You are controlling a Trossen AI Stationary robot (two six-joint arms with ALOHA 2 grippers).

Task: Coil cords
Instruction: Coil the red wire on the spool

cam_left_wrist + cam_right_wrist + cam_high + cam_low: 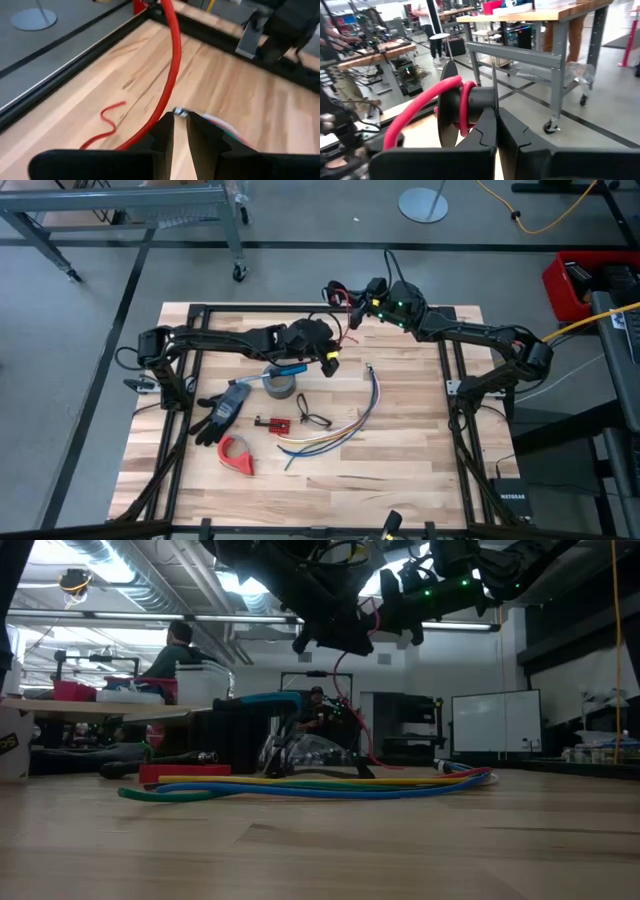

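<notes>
1. Winding is the step we judge to be in hand: red cord (427, 102) runs onto a small dark spool (465, 107), w/ a couple of turns already round its hub.
2. R gripper (497, 127) is clenched on the spool's hub/flange edge in the right wrist view; it holds the spool up off the table near the far edge, approx mid-table in the high view.
3. L gripper (180, 131) sits just beside it, a bit nearer the table centre. Fingers (162, 132) stand narrowly apart & the cord passes outside them; we judge it not pinched, tho the exact contact isn't clear.
4. Cord rises past L gripper toward the spool; behind the fingers a loose wavy tail (107, 127) lies on the wood.
5. Next move, as we judge it: keep light tension, feed more slack toward the spool, lay turns side by side. Too tight a pinch would stall the feed; too loose & turns may slip off.
6. Multicolour wire bundle (345, 425) & other tools lie nearer the front, well apart from both grippers.
</notes>
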